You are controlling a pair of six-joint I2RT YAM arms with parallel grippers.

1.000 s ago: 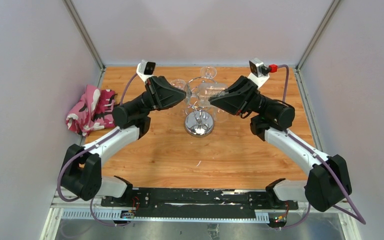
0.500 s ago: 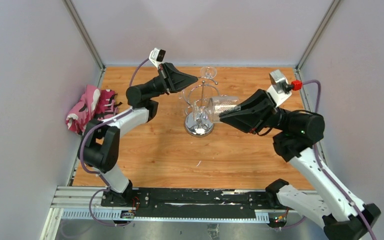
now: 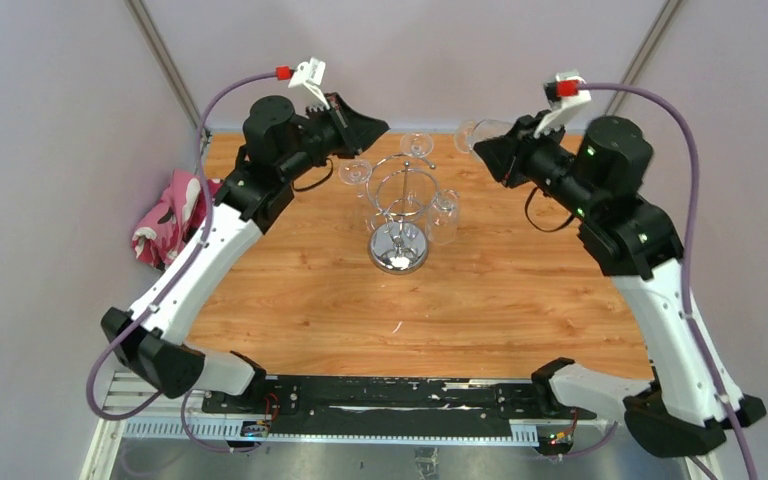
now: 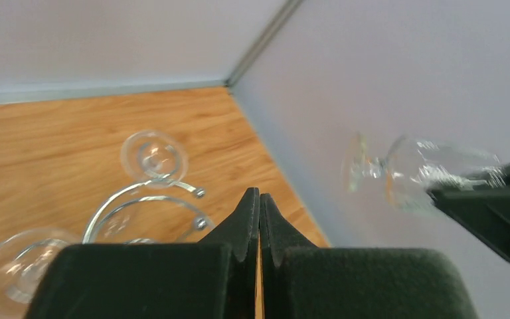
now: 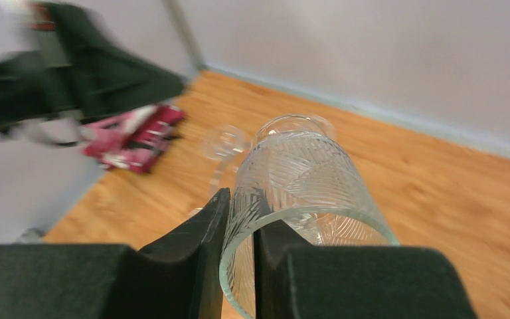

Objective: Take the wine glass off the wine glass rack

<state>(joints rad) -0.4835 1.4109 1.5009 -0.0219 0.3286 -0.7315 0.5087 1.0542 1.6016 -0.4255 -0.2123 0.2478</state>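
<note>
Wood-grain laminate covers the bench point(image 3: 520, 260), boxed in on three sides by pale grey walls point(image 3: 50, 200) with metal posts point(image 3: 165, 65) in the two back corners. A black rail point(image 3: 400, 395) runs along the near edge and carries both arm bases.

Left side: a pink patterned cloth point(image 3: 180, 215) lies crumpled against the left wall. Above and to its right, the left pincer point(image 3: 380, 127) is raised over the back left of the bench, its fingers pressed together on nothing – the left wrist view shows the tips point(image 4: 259, 199) meeting with no gap.

Centre: the wine glass rack point(image 3: 400, 215) stands upright on its round mirror base. Three other glasses point(image 3: 443, 215) hang inverted from its hook arms, on the left, back and right. They crowd the wire rings, and the left-hand one sits just below the left pincer.

Right side: the right pincer point(image 3: 490, 150) is pinching the wine glass point(image 3: 475, 133) at the rim – the wall of the ribbed bowl point(image 5: 305, 179) passes between its two fingers. The glass is off the rack, held high and roughly level near the back wall, to the right of the rack and apart from it, foot pointing left.
</note>
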